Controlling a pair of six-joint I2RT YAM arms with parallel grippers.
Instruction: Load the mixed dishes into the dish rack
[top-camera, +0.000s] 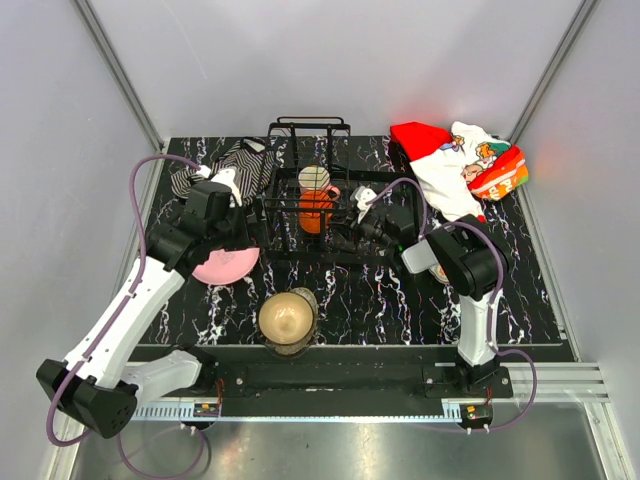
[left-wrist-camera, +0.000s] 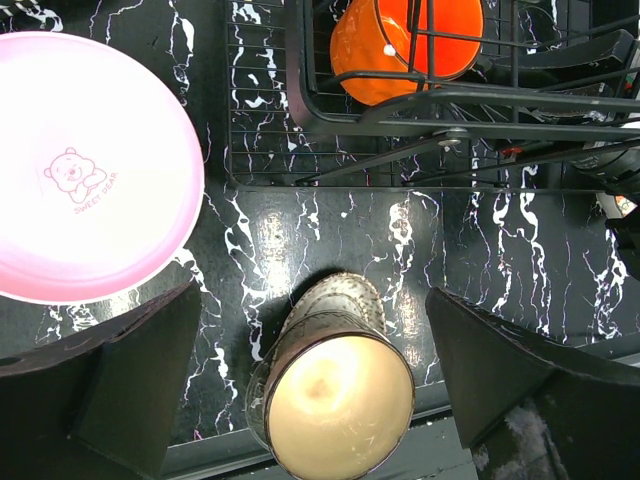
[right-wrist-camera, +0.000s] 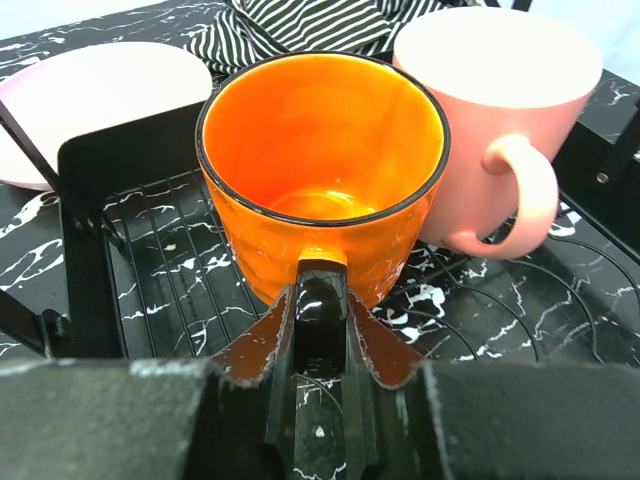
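Item 1, orange cup (right-wrist-camera: 320, 190): upright inside the dish rack (right-wrist-camera: 170, 300), touching the pink mug (right-wrist-camera: 500, 110). My right fingers (right-wrist-camera: 258, 355) pinch its handle, I judge so it settles level before I let go.

Item 2, brownish bowl (left-wrist-camera: 340, 400): on the counter (left-wrist-camera: 480, 260), outside the rack. My left fingers (left-wrist-camera: 140, 380) hang spread wide on either side above it, which makes it the likely next pick.

Item 3, pink plate (left-wrist-camera: 90, 160): flat on the counter just beside the bowl, not yet loaded.

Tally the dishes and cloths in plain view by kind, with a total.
Plates: 1, pink plate
Cups and mugs: 2, orange cup, pink mug
Bowls: 1, brown bowl
Cloths: 2, striped cloth, red-white cloth
Total: 6
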